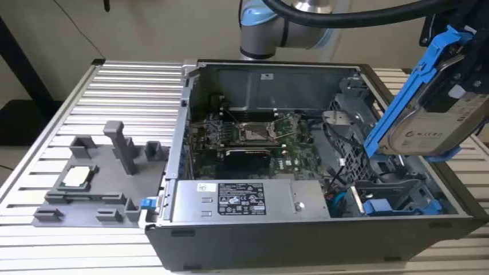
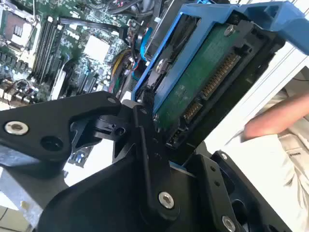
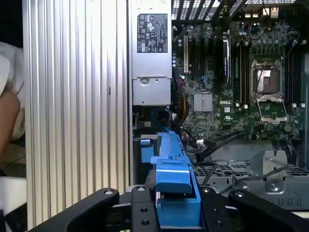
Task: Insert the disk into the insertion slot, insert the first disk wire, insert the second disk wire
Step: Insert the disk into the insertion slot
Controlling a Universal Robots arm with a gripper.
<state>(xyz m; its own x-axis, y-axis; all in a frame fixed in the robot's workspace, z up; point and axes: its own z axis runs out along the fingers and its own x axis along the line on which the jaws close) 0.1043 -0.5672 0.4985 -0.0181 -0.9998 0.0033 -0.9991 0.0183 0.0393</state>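
Above the open computer case (image 1: pixel 252 243), at the exterior view's right, the disk (image 1: pixel 436 123) hangs tilted in its blue carrier (image 1: pixel 405 97). It is pinched at one end by the gripper (image 3: pixel 174 195), whose black fingers (image 2: pixel 145 145) press the carrier's sides. It looks stiff, fairly heavy and shock-sensitive, its green circuit board (image 2: pixel 193 92) bare, so the plastic rails seem the safest hold. The insertion slot (image 1: pixel 390 189) lies below, apart from it.

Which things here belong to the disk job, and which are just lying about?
Job: the disk, gripped by the tool; insertion slot.
Lying about: grey fixture plate, power supply, motherboard, a person's hand.
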